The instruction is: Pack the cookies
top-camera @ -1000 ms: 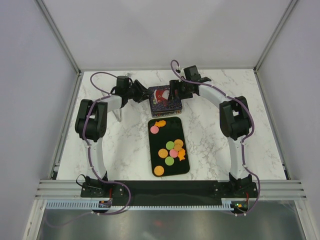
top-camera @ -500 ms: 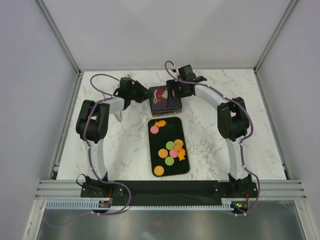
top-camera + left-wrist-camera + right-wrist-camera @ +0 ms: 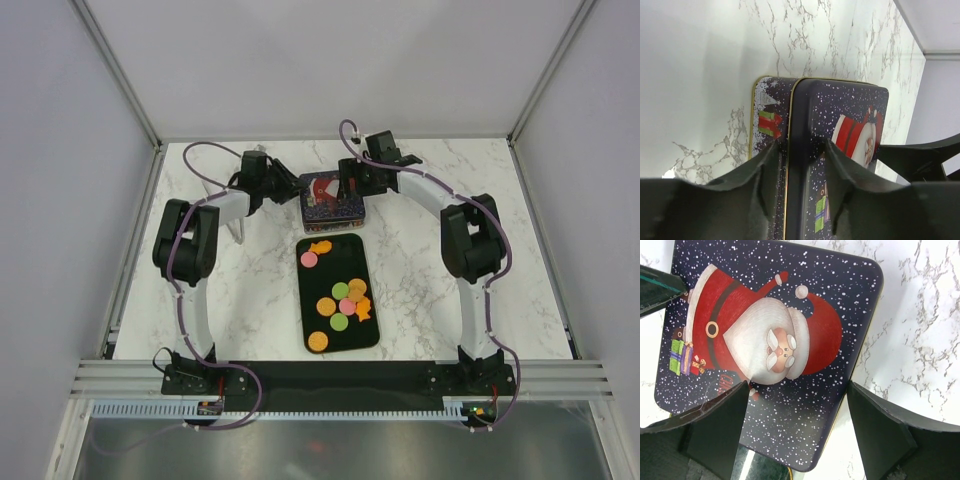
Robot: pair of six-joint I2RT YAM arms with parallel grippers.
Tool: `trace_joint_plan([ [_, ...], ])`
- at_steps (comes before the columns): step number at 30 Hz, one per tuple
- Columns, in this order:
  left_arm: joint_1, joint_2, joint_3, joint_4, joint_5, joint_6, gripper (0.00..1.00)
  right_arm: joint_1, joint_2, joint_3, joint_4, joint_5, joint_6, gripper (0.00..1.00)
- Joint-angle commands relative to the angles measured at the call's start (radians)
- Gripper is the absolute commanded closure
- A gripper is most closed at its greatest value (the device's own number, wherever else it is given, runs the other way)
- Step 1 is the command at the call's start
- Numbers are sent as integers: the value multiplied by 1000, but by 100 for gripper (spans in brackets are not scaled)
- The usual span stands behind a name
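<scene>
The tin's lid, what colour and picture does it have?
The lid is dark navy with white specks and a red Santa; best in the right wrist view.

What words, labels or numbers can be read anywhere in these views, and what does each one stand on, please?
No text can be read in full.
What looks like red lettering on the tin lid, below the Santa picture: partly covered and too blurred to read.
The cookies and the black tray: no text to be seen in the top view.
</scene>
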Motion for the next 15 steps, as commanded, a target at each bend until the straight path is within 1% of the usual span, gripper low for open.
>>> trace_joint_plan([
  [1, -51, 50, 48, -184, 106, 106, 49, 16, -50, -46, 53, -131, 40, 13],
  [3, -51, 45, 88, -194, 130, 138, 40, 9, -61, -76, 71, -142, 59, 12],
  [4, -51, 40, 94, -198, 146, 147, 33, 5, -73, -90, 95, -156, 66, 12],
  [7, -49, 19, 123, -231, 173, 178, 26, -18, -90, -142, 151, -196, 105, 13],
  [11, -33, -32, 106, -265, 149, 207, 22, -47, -115, -207, 211, -219, 139, 13],
  [15, -13, -94, 28, -265, 163, 216, 20, -68, -130, -228, 249, -234, 165, 12],
])
